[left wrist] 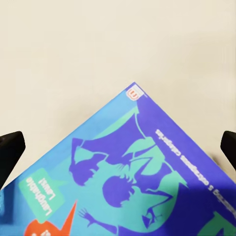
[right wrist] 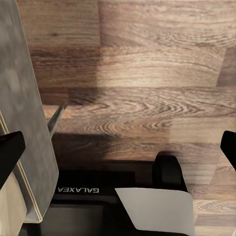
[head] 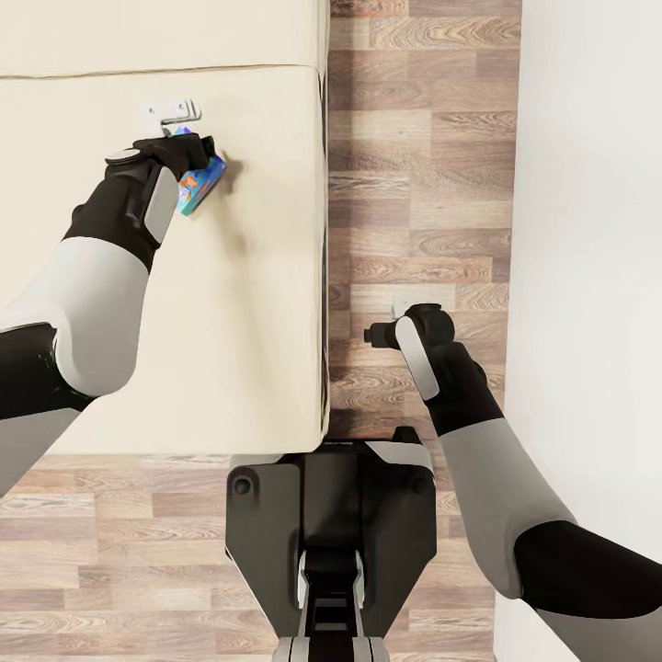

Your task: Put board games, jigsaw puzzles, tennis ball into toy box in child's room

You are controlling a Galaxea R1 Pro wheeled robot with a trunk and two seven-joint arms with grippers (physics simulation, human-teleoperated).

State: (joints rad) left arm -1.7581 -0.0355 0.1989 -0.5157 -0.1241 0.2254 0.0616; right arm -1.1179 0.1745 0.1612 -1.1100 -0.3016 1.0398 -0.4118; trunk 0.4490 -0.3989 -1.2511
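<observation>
A: Over on the bed, the left claw sat spread wide over the board game.

B: Yeah, gripping just that corner could've let it swing loose. Right claw hung wide and empty above the floor.

Both arms are banded black and pale grey; the dark base carries white "GALAXEA" lettering.
</observation>
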